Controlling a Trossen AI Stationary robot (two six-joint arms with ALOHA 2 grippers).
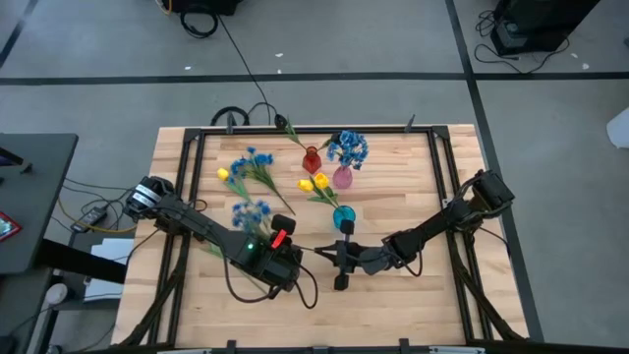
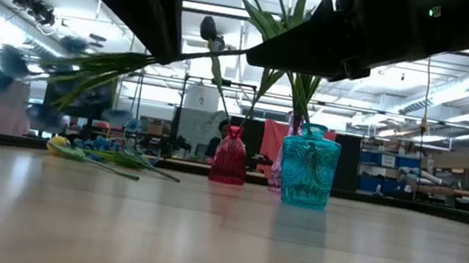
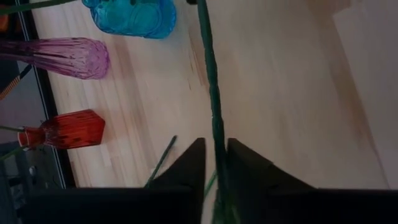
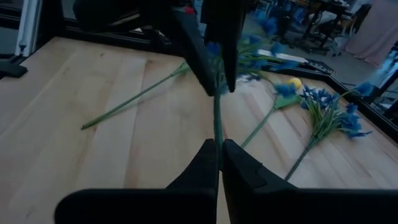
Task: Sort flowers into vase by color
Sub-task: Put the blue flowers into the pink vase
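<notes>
Both grippers meet on one green stem [image 3: 214, 112] above the table's front centre. Right gripper [image 1: 341, 258] is clamped tight on the stem, which runs out past its fingertips toward the left arm. Left gripper [image 1: 291, 258] sits just at 9 o'clock of it, fingers [image 3: 189, 163] slightly parted with the same stem passing through the gap; can't tell if they pinch it.

Wooden table [image 1: 413, 305], then contents, largest first:
- blue spray [image 1: 349, 147] standing in the pink vase [image 1: 342, 178], 12 o'clock from the grippers
- loose blue sprays with one yellow bud [image 1: 251, 169] lying flat at about 10 o'clock
- another blue spray [image 1: 251, 213] just beside the left arm, at 9 o'clock
- yellow tulips [image 1: 314, 183] in the teal vase [image 2: 307, 171], closest vase to the grippers
- red vase [image 2: 230, 157] at 11 o'clock, holding two thin stems

Vases stand upright, near each other, not touching.
</notes>
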